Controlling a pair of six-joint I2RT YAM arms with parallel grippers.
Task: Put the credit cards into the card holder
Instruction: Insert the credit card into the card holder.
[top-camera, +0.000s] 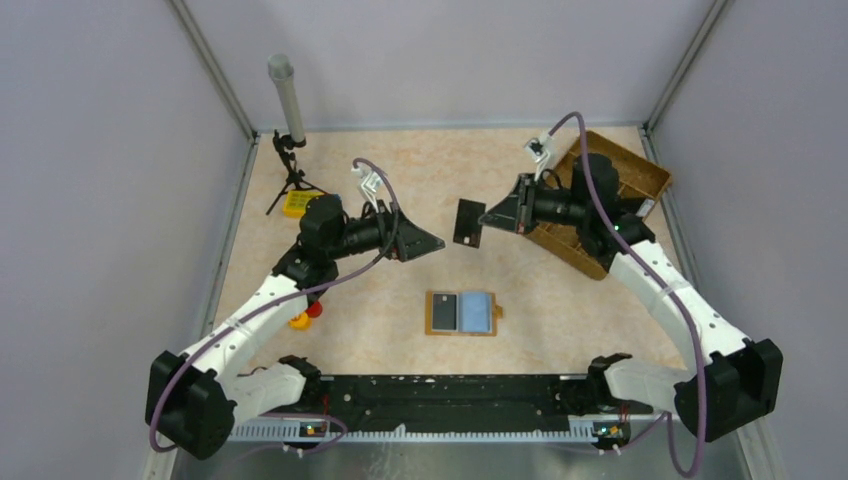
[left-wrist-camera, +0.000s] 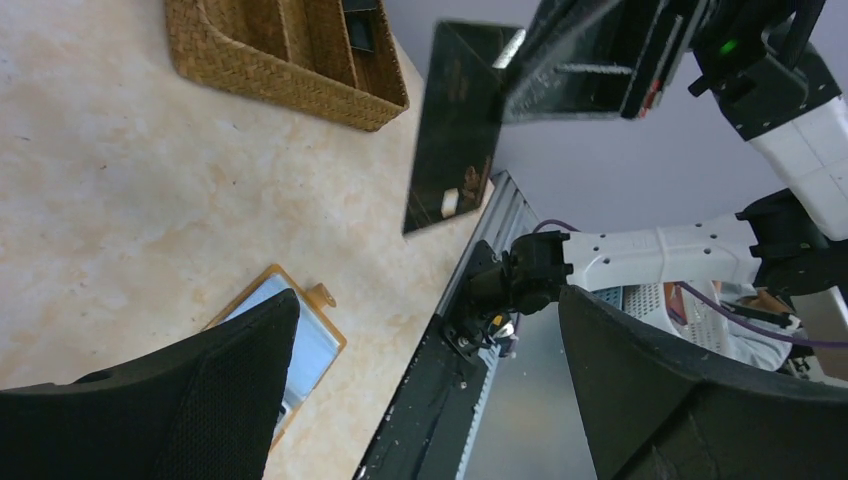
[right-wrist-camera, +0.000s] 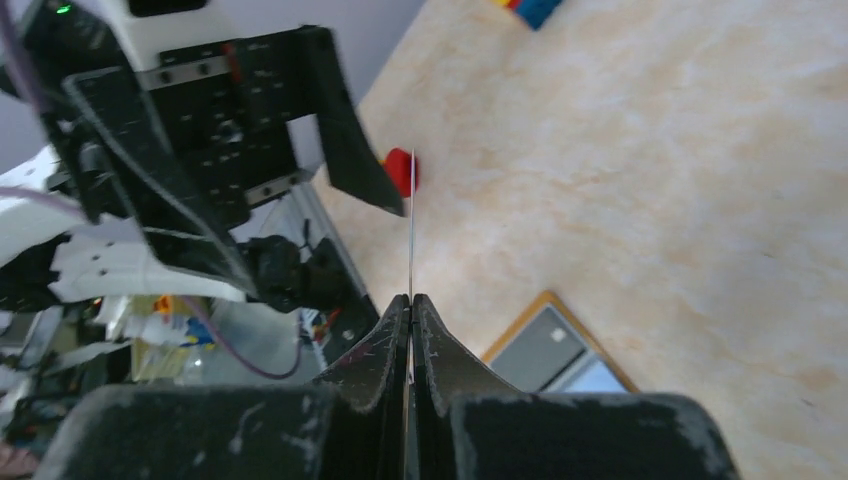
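Three credit cards: black card (top-camera: 468, 222), dark grey card (top-camera: 445, 311), another black card. One card holder (top-camera: 460, 331), one woven tray (top-camera: 640, 170).

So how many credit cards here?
3: black card in the right gripper; dark grey card on the open card holder; another black card in the woven tray. Others may be hidden.

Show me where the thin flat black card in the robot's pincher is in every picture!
Top external: thin flat black card, centre, pinched by the right gripper.
Left wrist: top middle, face showing.
Right wrist: edge-on line, middle.
Shared landmark: orange-tan leather card holder.
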